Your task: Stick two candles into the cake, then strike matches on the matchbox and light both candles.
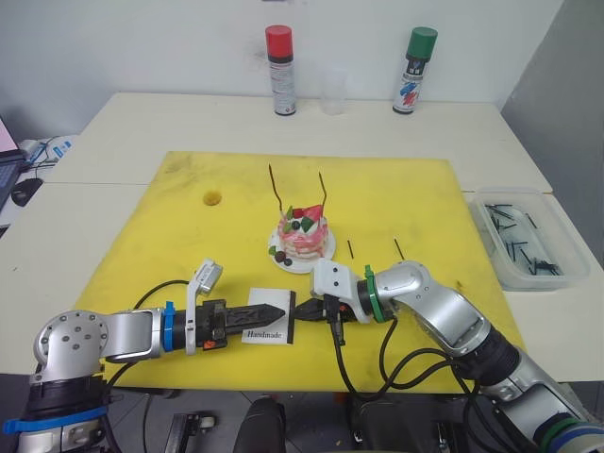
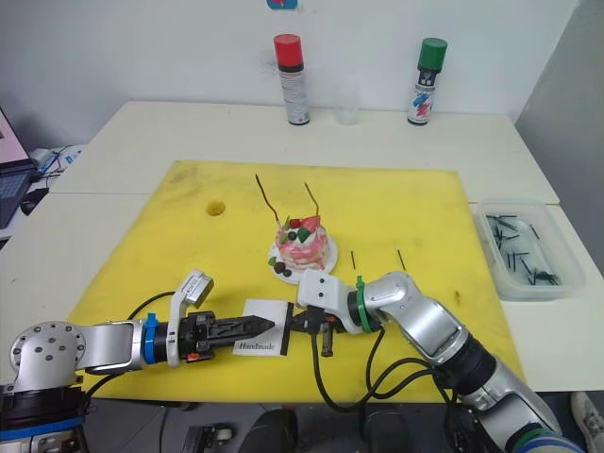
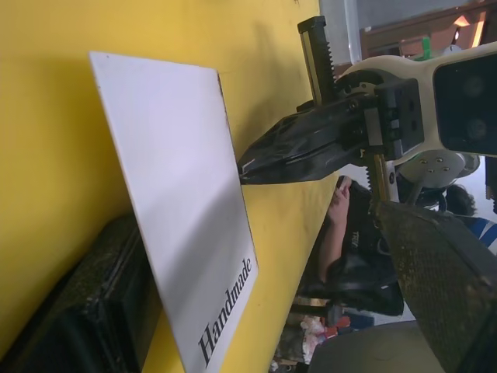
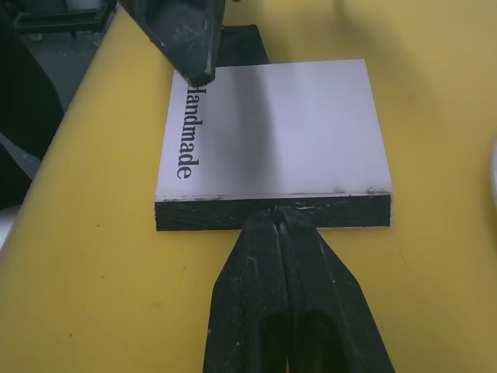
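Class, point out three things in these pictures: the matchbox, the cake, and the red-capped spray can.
matchbox (image 4: 272,128), right wrist view, on its white top face.
cake (image 1: 303,236), left eye view, on its pink side.
red-capped spray can (image 1: 281,80), left eye view, on its body.

A pale cream table (image 1: 142,132) stands against a plain white wall (image 1: 142,47), with a yellow mat (image 1: 415,189) spread across it. At the far edge stand a red-capped spray can (image 1: 280,71), a clear cup (image 1: 332,92) and a green-capped spray can (image 1: 414,71). A clear plastic bin (image 1: 557,274) sits beside the mat.
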